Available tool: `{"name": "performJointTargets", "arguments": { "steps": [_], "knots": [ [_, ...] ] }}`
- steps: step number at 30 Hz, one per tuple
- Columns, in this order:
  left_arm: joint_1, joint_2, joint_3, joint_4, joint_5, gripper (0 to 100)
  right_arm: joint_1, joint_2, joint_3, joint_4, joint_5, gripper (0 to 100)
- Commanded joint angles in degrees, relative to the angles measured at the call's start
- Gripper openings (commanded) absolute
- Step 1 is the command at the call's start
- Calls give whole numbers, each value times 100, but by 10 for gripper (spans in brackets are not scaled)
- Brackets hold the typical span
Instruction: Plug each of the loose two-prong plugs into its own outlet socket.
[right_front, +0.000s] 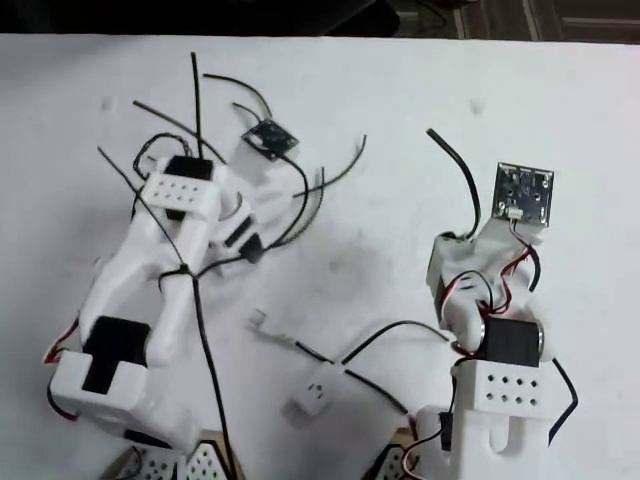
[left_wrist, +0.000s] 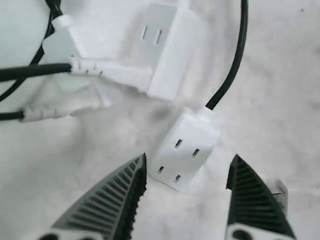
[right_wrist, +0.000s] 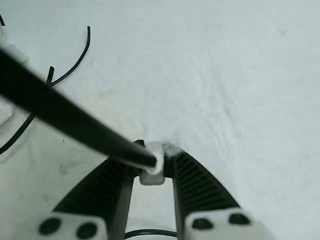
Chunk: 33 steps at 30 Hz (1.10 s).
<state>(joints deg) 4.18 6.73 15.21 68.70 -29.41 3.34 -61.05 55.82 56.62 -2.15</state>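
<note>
Plug (right_wrist: 152, 167) seemingly clamped within right gripper (right_wrist: 155, 159), cord (right_wrist: 65, 116) trailing away

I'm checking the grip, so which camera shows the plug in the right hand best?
The right wrist view: the plug sits clamped in the right hand, black cord leading away. In the high view the right arm covers it, with its cord trailing out.

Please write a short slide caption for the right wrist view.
The right gripper shut on a white plug with its black cable, over the white table.
</note>
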Motion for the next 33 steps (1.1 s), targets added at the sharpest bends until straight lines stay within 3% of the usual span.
{"name": "performJointTargets", "arguments": {
  "steps": [1, 4, 9, 14, 24, 31, 33],
  "knots": [
    [-66, -40, -246, -62, 44, 264, -40, 22, -44, 22, 44, 17],
    [-31, -84, -255, 9, -88, 264, -40, 22, -44, 22, 44, 17],
    [110, -40, -281, 448, -1090, 264, -40, 31, -44, 22, 44, 17],
    [-136, -4, -273, 352, -1662, 264, -40, 31, -44, 22, 44, 17],
    [-110, 1402, -905, 229, -1732, 252, -40, 31, -44, 31, 44, 17],
    [215, 1446, -1108, 782, -1705, 20, -40, 31, -44, 31, 53, 17],
    [418, 1446, -1099, 985, -1389, 26, -40, 31, -44, 31, 53, 17]
  ]
}}
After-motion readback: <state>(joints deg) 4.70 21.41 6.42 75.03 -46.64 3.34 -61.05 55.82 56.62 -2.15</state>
